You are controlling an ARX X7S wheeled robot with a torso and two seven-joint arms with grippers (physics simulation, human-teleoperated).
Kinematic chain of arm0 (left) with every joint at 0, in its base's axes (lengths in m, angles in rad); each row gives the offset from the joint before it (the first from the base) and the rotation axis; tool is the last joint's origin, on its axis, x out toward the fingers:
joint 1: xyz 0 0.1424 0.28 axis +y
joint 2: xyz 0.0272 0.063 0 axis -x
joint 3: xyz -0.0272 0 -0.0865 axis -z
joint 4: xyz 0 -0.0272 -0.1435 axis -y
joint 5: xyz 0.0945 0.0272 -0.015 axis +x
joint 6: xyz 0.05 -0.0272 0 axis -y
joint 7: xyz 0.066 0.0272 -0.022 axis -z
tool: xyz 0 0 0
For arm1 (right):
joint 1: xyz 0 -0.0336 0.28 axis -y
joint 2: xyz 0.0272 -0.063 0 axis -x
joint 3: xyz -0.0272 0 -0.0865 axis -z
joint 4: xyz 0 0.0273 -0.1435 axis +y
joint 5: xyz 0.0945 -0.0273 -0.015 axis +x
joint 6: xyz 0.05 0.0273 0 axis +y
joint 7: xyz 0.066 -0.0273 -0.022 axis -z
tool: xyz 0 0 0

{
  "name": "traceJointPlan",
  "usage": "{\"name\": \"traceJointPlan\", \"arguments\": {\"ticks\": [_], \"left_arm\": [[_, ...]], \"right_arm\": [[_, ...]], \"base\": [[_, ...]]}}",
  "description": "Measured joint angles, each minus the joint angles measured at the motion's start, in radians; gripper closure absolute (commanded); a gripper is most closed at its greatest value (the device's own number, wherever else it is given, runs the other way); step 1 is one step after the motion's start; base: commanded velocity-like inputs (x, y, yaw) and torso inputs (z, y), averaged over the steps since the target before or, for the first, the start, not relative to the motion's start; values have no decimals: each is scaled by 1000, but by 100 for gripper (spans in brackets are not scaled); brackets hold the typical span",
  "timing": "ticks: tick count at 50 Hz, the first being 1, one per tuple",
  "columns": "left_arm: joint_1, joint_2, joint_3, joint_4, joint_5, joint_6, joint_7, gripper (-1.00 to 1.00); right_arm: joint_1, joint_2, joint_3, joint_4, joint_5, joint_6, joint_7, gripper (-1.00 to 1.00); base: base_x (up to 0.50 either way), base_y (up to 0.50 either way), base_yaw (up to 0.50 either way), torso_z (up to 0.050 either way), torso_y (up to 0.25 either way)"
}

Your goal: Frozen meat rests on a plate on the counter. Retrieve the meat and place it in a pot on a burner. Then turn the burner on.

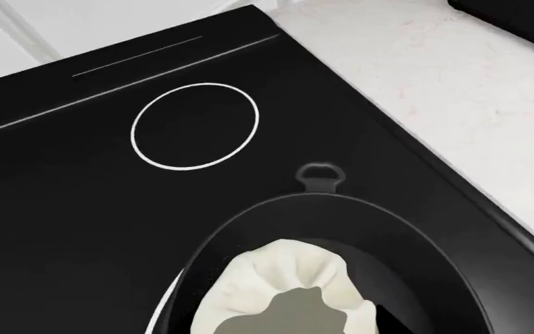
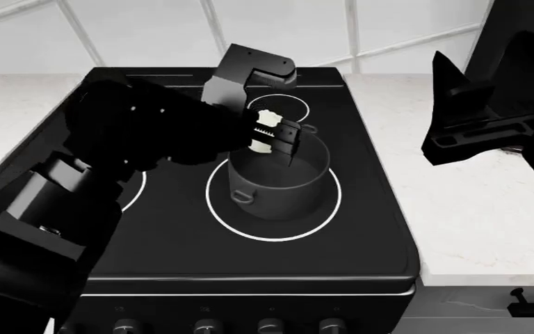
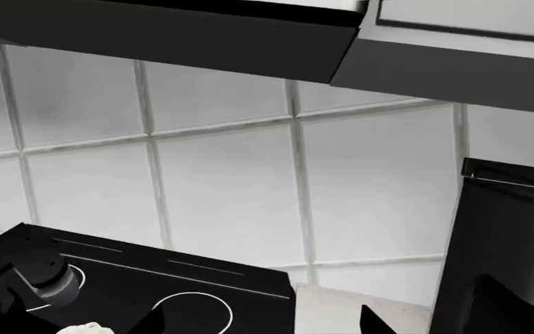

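The left gripper (image 2: 274,136) is clamped on the frozen meat (image 2: 265,130), holding it over the open mouth of the pot (image 2: 279,184), just above the rim. The pot stands inside the large white ring of the burner (image 2: 219,212) on the black cooktop (image 2: 360,236). The right gripper (image 2: 452,115) hangs over the counter (image 2: 471,223); it is open

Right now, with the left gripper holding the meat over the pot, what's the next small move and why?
Probably lower a little, then open the left gripper. It is shut on the pale cream-white lump of frozen meat, which hangs just above the dark grey round metal pot sitting inside the large white burner ring.
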Motion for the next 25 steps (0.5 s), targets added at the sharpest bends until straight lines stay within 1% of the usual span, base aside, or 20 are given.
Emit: {"name": "traceJointPlan", "arguments": {"ticks": [9,10,25], "left_arm": [[3,3,8,-1,-1,1,1,100],[3,3,9,0,-1,1,1,-100],[-8,0,7,1,-12,3,-15,-100]], "right_arm": [[-6,3,2,0,-4,-5,-3,-100],[-7,4,2,0,-3,-5,-3,-100],[-11,26,15,-6,19,-16,0,-100]], "base": [[0,0,0,0,0],[0,0,0,0,0],[0,0,0,0,0]]}}
